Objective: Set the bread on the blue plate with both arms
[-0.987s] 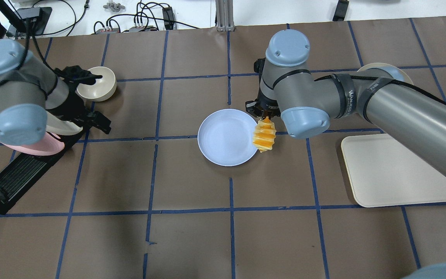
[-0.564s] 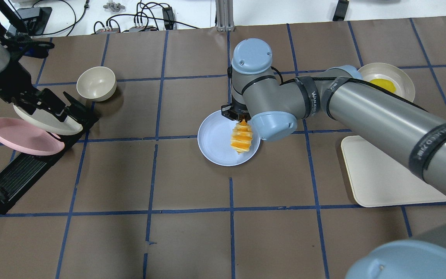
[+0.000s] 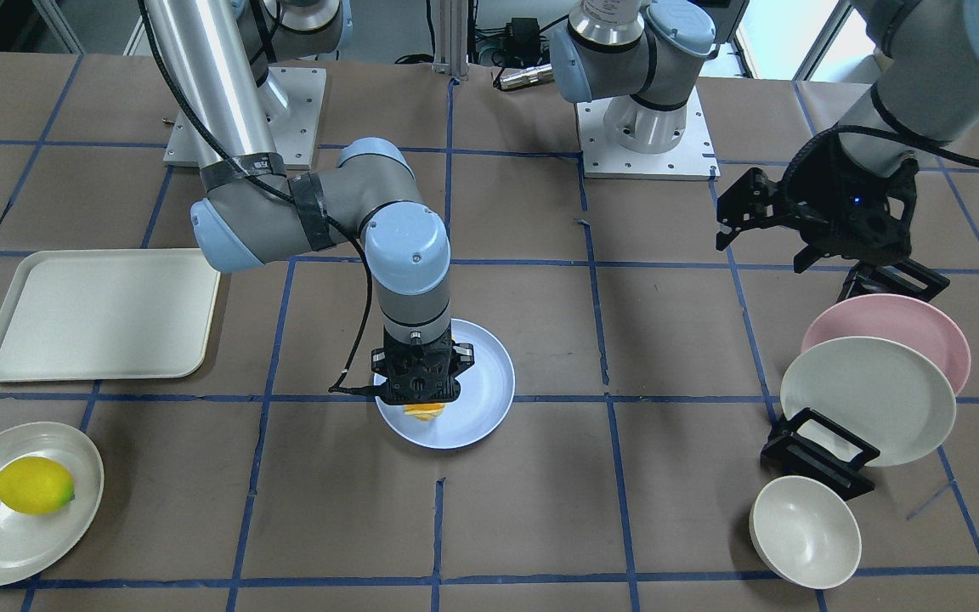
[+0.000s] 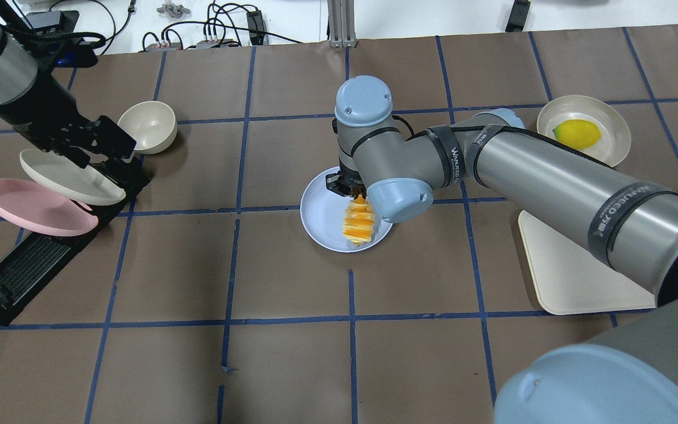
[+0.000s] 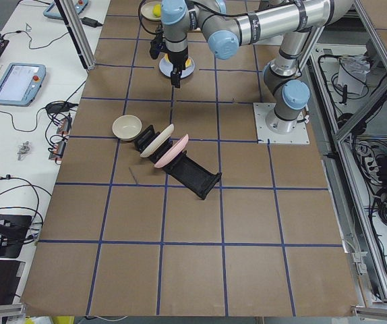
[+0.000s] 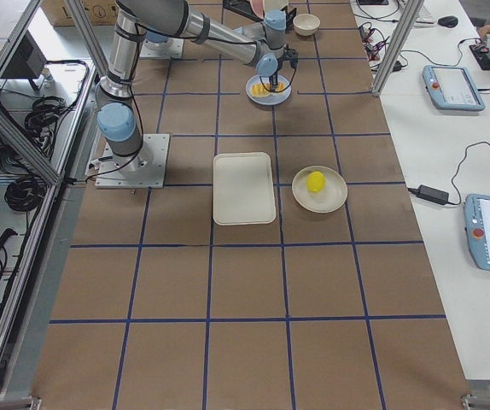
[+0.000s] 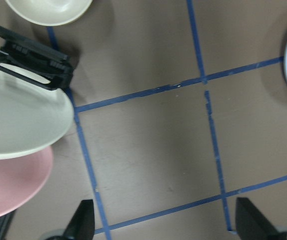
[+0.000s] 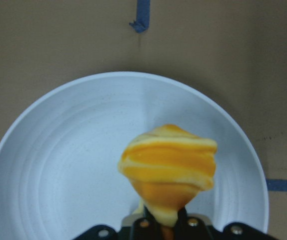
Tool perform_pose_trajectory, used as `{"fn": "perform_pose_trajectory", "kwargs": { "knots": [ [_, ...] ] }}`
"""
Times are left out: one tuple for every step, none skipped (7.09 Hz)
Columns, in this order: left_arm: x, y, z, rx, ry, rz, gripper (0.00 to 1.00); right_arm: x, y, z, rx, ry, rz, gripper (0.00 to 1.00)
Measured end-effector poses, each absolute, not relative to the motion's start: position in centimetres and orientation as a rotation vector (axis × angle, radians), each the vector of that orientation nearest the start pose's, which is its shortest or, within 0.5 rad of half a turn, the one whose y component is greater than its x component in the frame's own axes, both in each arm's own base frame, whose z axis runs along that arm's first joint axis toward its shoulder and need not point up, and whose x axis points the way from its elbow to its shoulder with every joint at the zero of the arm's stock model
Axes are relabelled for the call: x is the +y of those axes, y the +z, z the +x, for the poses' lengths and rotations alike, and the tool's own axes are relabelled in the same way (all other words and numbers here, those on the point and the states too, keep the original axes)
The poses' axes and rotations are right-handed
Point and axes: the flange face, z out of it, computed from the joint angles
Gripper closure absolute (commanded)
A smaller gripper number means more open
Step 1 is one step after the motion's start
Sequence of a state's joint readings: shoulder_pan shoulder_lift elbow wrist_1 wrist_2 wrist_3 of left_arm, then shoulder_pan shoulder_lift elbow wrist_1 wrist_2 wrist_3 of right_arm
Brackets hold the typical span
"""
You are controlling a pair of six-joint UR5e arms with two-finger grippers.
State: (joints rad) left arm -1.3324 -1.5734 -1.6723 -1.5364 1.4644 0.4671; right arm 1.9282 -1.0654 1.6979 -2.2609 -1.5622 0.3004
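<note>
While vertical, right claw point(image 8: 166, 226) grips bread point(image 4: 358, 221).

Orange-and-cream striped bread point(image 4: 356, 224), pale blue plate point(image 4: 321, 218), yellow lemon point(image 4: 577, 133), pink plate point(image 4: 33, 209)

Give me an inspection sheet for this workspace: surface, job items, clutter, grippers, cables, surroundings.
Surface: table, brown cover with a blue tape grid.
Job's things: bread hangs by one end over the blue plate; whether it touches cannot be told.
Clutter: lemon on a side plate; tray; bowl; rack holding a pink plate and a cream plate.
Grippers: right gripper shut on the bread; left gripper open, empty, above the table near the rack.
Cables: black cable along the right wrist; loose leads beyond the table's far edge.
Surroundings: handheld screen on a side bench.
</note>
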Motion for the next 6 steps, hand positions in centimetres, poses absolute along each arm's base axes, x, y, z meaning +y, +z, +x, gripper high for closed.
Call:
{"fn": "perform_pose_trajectory", "kwargs": {
  "knots": [
    [-50.3,43.9,-4.5,3.245,0.038,0.354,0.0,-54.1,20.9,34.6,3.11,-0.08,-0.092,0.0],
    [-50.3,43.6,-5.5,3.249,0.034,0.335,0.0,-54.2,21.0,34.7,3.107,-0.081,-0.095,0.0],
    [-50.3,43.4,-5.8,3.253,0.034,0.327,0.0,-54.2,21.1,34.7,3.105,-0.08,-0.097,0.0],
    [-50.3,43.3,-6.0,3.255,0.038,0.324,0.0,-54.2,21.1,34.8,3.104,-0.078,-0.097,0.0],
    [-50.1,43.0,-6.2,3.256,0.046,0.321,0.0,-54.2,21.1,34.7,3.105,-0.077,-0.097,0.0],
    [-49.7,42.8,-6.5,3.259,0.055,0.284,0.0,-54.2,21.1,34.6,3.107,-0.076,-0.096,0.0]
  ]
}}
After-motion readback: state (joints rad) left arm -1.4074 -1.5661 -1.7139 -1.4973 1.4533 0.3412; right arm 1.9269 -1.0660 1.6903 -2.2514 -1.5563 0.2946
